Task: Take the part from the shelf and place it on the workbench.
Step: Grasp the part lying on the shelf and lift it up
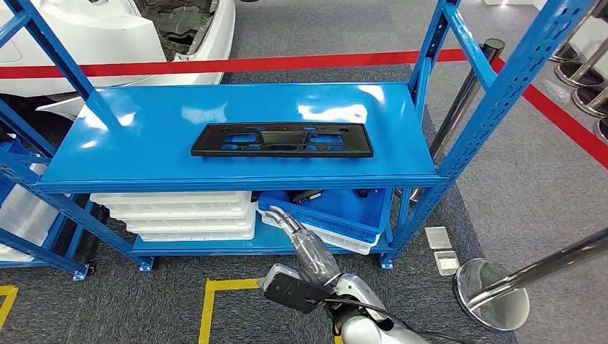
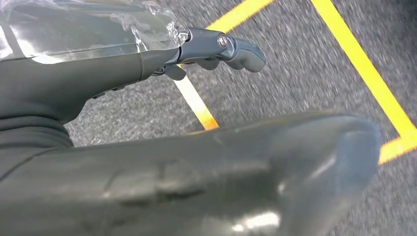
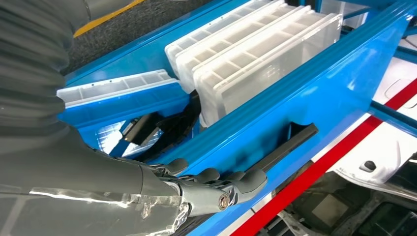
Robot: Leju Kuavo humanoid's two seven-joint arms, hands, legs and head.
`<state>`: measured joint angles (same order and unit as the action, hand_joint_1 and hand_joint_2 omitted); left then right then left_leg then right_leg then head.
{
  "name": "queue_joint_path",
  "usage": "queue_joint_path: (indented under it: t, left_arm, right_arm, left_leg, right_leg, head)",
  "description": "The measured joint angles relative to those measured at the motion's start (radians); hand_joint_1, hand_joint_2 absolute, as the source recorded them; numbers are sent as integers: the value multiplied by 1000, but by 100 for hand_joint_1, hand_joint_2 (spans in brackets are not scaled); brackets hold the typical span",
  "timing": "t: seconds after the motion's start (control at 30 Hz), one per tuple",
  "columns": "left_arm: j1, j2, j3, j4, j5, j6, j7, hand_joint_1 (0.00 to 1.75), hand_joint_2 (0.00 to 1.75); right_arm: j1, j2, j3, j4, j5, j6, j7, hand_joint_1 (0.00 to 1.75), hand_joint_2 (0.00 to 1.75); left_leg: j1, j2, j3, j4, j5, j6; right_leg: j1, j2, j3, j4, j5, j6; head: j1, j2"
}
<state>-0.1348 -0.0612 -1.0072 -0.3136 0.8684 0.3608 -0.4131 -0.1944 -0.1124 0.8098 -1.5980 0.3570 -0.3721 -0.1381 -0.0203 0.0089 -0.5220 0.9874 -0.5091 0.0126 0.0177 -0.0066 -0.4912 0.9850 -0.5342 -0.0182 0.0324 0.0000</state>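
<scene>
The part is a long flat black plastic panel with cut-outs, lying flat in the middle of the upper board of the blue shelf. My right hand reaches forward, in front of the shelf and a little higher than the upper board's front edge, fingers stretched out and holding nothing. In the right wrist view the right hand lies close to the blue shelf edge, with the black panel beyond the fingertips and apart from them. My left hand hangs over the carpet, fingers loosely extended, empty.
Stacked white trays and a blue bin holding dark parts sit on the lower board. Blue uprights frame the shelf. A chrome stanchion base stands right; a white car body lies behind. Yellow floor lines mark the carpet.
</scene>
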Motion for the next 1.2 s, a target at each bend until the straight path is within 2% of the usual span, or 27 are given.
queue_joint_path:
  t: [0.37, 0.7, 0.87, 0.93, 0.97, 1.03, 1.07, 1.1, 1.13, 1.17, 1.2]
  left_arm:
    - [-22, 0, -20, 0, -32, -102, 0, 0, 0]
    - [-30, 4, -34, 0, -38, -110, 1, 0, 0]
    - [-32, 6, -35, 0, -38, -103, 5, 0, 0]
    - [-33, 7, -36, 0, -38, -103, 6, 0, 0]
    - [-34, 7, -37, 0, -38, -103, 7, 0, 0]
    - [-33, 7, -39, 0, -38, -103, 8, 0, 0]
    - [-33, 7, -40, 0, -38, -103, 9, 0, 0]
    - [-32, 7, -41, 0, -38, -103, 10, 0, 0]
    - [-31, 7, -41, 0, -38, -103, 10, 0, 0]
    - [-31, 7, -41, 0, -38, -103, 10, 0, 0]
    - [-32, 7, -41, 1, -38, -103, 10, 0, 0]
  right_arm:
    - [28, -30, -31, -7, 42, -60, 33, 0, 175]
    - [58, -70, -87, -59, 115, -119, 94, 0, 175]
    - [63, -87, -106, -84, 128, -120, 104, 0, 175]
    - [64, -92, -112, -93, 135, -120, 107, 0, 175]
    - [65, -95, -115, -96, 139, -120, 109, 0, 175]
    - [67, -101, -119, -98, 144, -118, 112, 0, 175]
    - [68, -105, -121, -98, 145, -117, 114, 0, 175]
    - [69, -108, -123, -98, 146, -116, 115, 0, 175]
    - [69, -110, -125, -98, 146, -115, 115, 0, 175]
    - [69, -113, -126, -98, 146, -115, 115, 0, 175]
    - [69, -115, -128, -99, 146, -115, 116, 0, 175]
  left_leg:
    - [0, 0, 0, 0, 0, 0]
    - [-3, 0, -1, 6, -2, 3]
    - [0, 0, -1, 1, -1, 11]
    - [8, 1, 5, -10, 4, 18]
    - [11, 1, 7, -14, 6, 20]
    - [13, 1, 8, -14, 4, 21]
    - [14, 1, 9, -13, 2, 21]
    - [17, 0, 11, -12, -1, 18]
    - [20, -2, 15, -9, -5, 14]
    - [24, -4, 19, -5, -12, 8]
    - [27, -5, 23, -1, -20, 0]
  right_leg:
    - [0, 0, 0, 0, 0, 0]
    - [-2, 0, 0, -1, 1, 2]
    - [-3, 0, 0, 1, -2, 10]
    - [-3, 3, -17, 44, -28, 19]
    - [-5, 4, -43, 97, -55, 25]
    - [-16, 6, -120, 236, -107, 35]
    - [-22, 5, -153, 286, -114, 40]
    - [-27, 5, -170, 299, -100, 45]
    - [-32, 5, -167, 271, -65, 49]
    - [-36, 5, -147, 209, -16, 53]
    - [-38, 7, -124, 146, 20, 57]
  head:
    - [0, 0]
    - [-2, 0]
    - [-3, 0]
    - [1, 0]
    - [6, 0]
    - [17, 0]
    - [20, 0]
    - [22, 0]
    - [25, 0]
    - [27, 0]
    - [31, 0]
